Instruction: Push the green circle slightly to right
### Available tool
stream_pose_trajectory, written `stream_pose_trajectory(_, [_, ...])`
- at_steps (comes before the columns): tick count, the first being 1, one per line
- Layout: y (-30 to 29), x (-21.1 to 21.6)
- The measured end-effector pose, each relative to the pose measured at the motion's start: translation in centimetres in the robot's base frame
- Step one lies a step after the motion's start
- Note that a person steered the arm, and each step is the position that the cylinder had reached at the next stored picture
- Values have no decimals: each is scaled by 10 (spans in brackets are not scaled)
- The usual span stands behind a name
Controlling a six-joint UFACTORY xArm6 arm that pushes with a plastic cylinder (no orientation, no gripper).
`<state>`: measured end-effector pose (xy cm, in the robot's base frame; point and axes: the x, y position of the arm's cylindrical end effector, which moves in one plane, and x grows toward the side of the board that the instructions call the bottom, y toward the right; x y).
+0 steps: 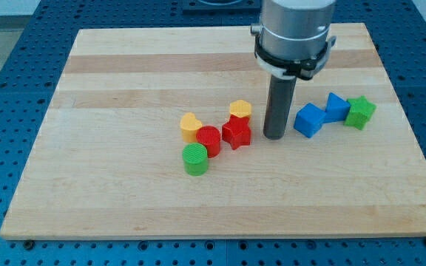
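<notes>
The green circle lies on the wooden board, at the bottom left of a cluster of blocks. Touching it at upper right is a red circle. A yellow heart sits above them, a red star to the right, and a yellow hexagon above the star. My tip stands just right of the red star, well to the right of and above the green circle, not touching it.
A blue cube, a second blue block and a green star lie in a row right of my tip. The board's edges border a blue perforated table.
</notes>
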<state>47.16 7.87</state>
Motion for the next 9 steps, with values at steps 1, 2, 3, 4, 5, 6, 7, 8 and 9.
stream_pose_trajectory(1, [32, -8])
stream_pose_trajectory(2, [73, -31])
stream_pose_trajectory(3, [83, -32])
stream_pose_trajectory(4, [83, -32])
stream_pose_trajectory(5, [68, -23])
stream_pose_trajectory(6, [23, -18])
stream_pose_trajectory(7, [-21, -18])
stream_pose_trajectory(8, [-60, -18])
stream_pose_trajectory(9, [-62, -10])
